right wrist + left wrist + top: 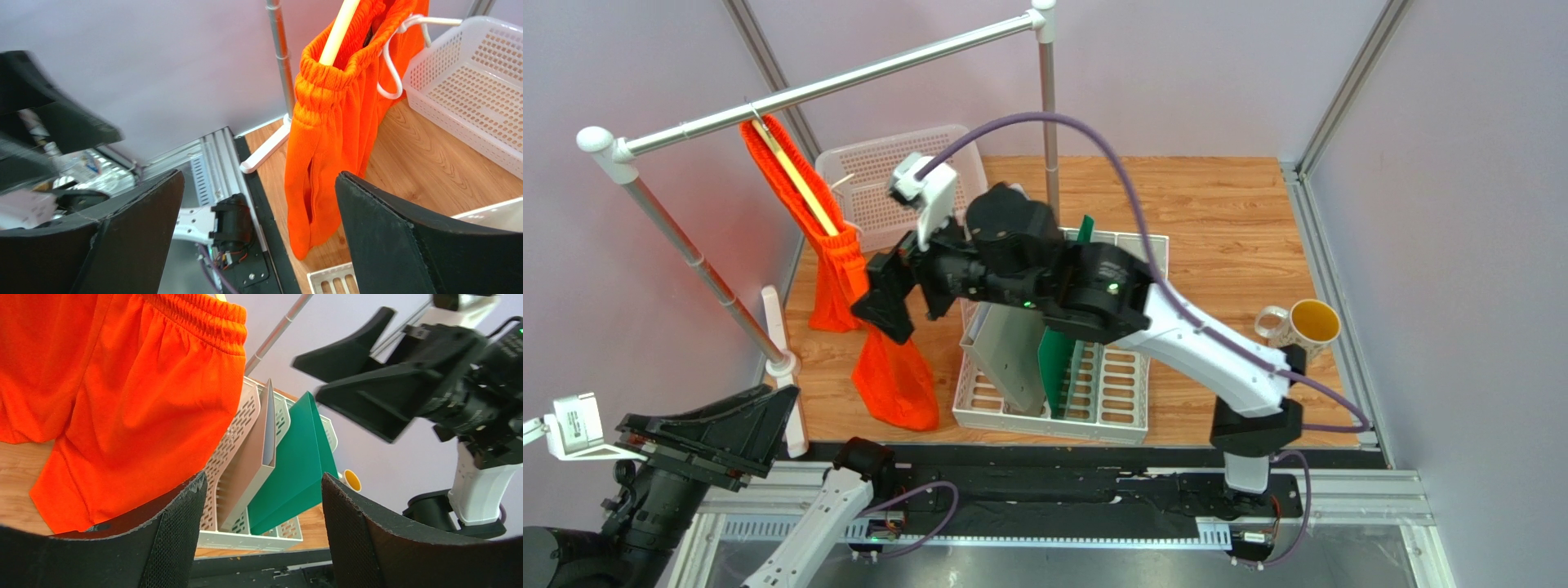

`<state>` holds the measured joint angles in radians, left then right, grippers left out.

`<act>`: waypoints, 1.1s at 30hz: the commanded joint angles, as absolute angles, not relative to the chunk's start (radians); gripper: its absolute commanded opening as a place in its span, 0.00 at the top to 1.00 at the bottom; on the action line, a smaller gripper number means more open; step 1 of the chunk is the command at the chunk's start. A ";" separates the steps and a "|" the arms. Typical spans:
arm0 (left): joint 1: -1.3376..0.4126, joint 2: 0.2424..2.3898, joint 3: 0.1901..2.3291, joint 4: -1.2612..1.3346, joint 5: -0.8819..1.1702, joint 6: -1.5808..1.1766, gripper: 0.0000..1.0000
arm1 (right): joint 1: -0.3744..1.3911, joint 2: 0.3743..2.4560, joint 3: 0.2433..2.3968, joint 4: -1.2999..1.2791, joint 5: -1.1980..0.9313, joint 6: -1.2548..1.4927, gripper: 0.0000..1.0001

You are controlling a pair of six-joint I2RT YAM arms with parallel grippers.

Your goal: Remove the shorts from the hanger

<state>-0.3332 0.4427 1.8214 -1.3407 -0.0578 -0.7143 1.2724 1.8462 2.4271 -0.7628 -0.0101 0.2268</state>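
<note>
The orange shorts [844,263] hang from the pale-yellow hanger [803,184] on the silver rail, their legs reaching down to the wooden table. My right gripper [882,300] is open and empty, right beside the hanging legs at mid height. In the right wrist view the shorts [325,135] hang between the open fingers, further off, with the hanger [340,24] sticking out of the waistband. My left gripper [775,429] is open and empty, at the near left. In the left wrist view the shorts [123,404] hang above its left finger [175,539].
A white file rack [1112,423] holds a green folder [1060,355] and a grey one [1008,361] just right of the shorts. A white basket [879,165] stands behind them. A mug [1308,322] is at the right. The rail's post [707,270] stands left of the shorts.
</note>
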 commanded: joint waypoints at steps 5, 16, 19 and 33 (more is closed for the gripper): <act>-0.336 0.431 1.882 -1.621 -0.126 -0.533 0.27 | 1.325 2.000 2.450 -0.557 0.248 0.222 0.02; -0.336 0.452 1.913 -1.626 -0.163 -0.368 0.27 | 1.373 2.106 2.411 -0.374 0.535 0.120 0.14; -0.334 0.434 1.873 -1.594 -0.163 -0.344 0.27 | 1.374 2.135 2.402 -0.283 0.575 0.058 0.28; -0.336 0.443 1.942 -1.615 -0.137 -0.267 0.27 | 1.396 2.180 2.463 -0.107 0.637 -0.115 0.89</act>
